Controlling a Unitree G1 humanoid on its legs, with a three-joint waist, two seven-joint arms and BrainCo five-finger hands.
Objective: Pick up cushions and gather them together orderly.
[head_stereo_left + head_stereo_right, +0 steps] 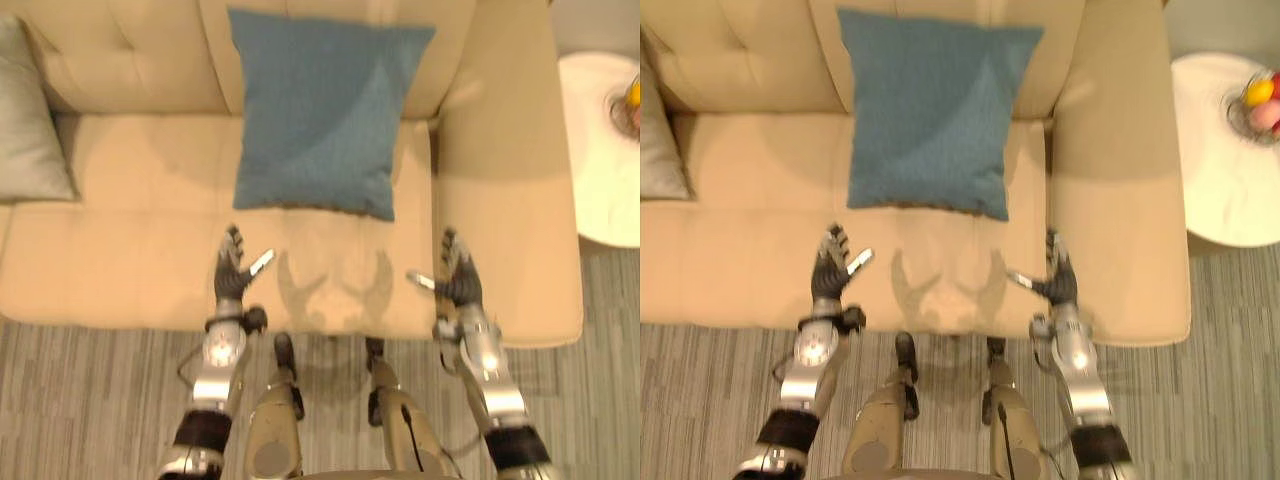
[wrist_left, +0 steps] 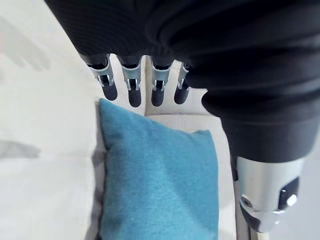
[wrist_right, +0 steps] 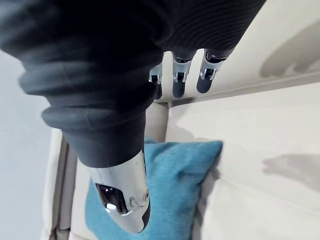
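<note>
A blue cushion (image 1: 320, 110) leans upright against the backrest of the beige sofa (image 1: 130, 250), near its right end. It also shows in the left wrist view as the blue cushion (image 2: 160, 185) and in the right wrist view as the blue cushion (image 3: 175, 185). A grey cushion (image 1: 28, 120) rests at the sofa's far left. My left hand (image 1: 232, 272) and right hand (image 1: 458, 275) hover over the seat's front edge, below the blue cushion and apart from it. Both hands are open with straight fingers (image 2: 131, 87) and hold nothing.
A round white side table (image 1: 605, 150) stands right of the sofa's armrest, with a bowl of fruit (image 1: 1258, 105) on it. Striped grey carpet (image 1: 90, 400) lies in front of the sofa.
</note>
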